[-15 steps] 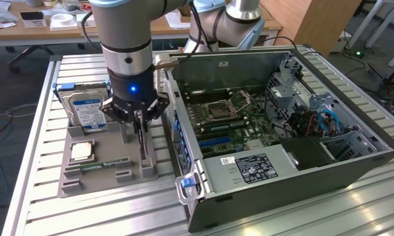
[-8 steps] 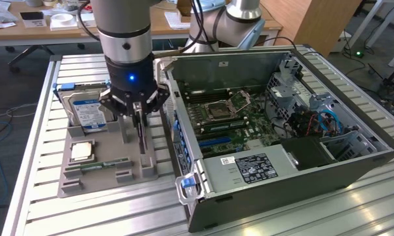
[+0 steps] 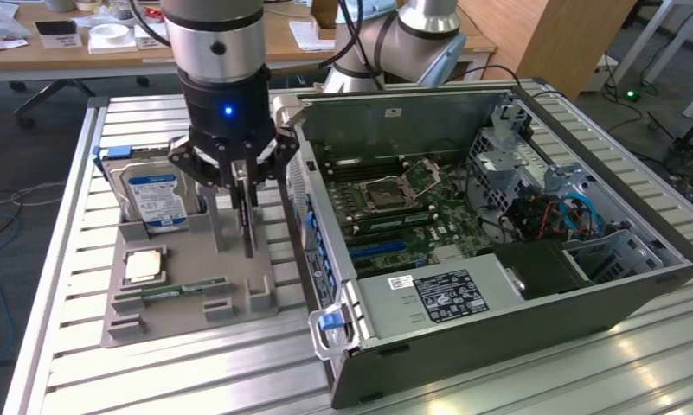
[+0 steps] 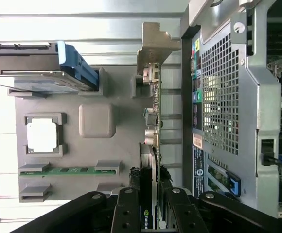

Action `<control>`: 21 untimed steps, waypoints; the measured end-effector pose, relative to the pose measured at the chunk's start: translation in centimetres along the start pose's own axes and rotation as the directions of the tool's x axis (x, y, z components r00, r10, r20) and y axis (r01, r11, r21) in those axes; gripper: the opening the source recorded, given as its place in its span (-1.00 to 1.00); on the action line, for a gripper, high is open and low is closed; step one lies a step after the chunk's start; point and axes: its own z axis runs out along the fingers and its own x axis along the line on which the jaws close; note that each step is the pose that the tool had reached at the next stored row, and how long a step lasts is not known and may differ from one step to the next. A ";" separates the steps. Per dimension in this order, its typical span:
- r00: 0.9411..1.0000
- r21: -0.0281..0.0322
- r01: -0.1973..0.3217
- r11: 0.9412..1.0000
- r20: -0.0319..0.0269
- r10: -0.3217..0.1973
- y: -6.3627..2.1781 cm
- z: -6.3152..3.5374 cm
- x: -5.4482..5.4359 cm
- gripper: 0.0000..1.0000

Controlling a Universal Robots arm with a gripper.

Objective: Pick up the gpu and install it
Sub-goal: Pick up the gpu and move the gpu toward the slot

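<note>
Your gripper (image 4: 150,196) is clamped on the gpu (image 4: 151,121), fingers pinching the thin dark card from both faces, with its silver bracket at the end away from them. In the exterior view, you've got the card on edge over the gray tray (image 3: 150,316), between the hard drive (image 3: 156,194) and the open computer case (image 3: 497,294). Whether it's clear of its slot, you can't tell.

**Clamped on the card**

Arm (image 3: 214,52) hanging straight down, wrist vertical, blue light (image 3: 226,110) lit on its side. Gripper (image 3: 245,177) pointing downward, black fingers (image 4: 126,213) pressed against both faces of a thin card (image 3: 249,226), pinching its upper edge. Grey elbow joint (image 3: 421,26) bent behind, toward the exterior view's right.
</note>
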 end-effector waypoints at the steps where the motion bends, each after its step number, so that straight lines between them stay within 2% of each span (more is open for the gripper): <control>1: 1.000 0.000 0.000 1.000 0.000 0.000 0.02 -0.34 0.0 -0.48; 21: 1.000 0.000 0.000 1.000 0.001 0.000 0.26 -7.19 -0.2 -0.48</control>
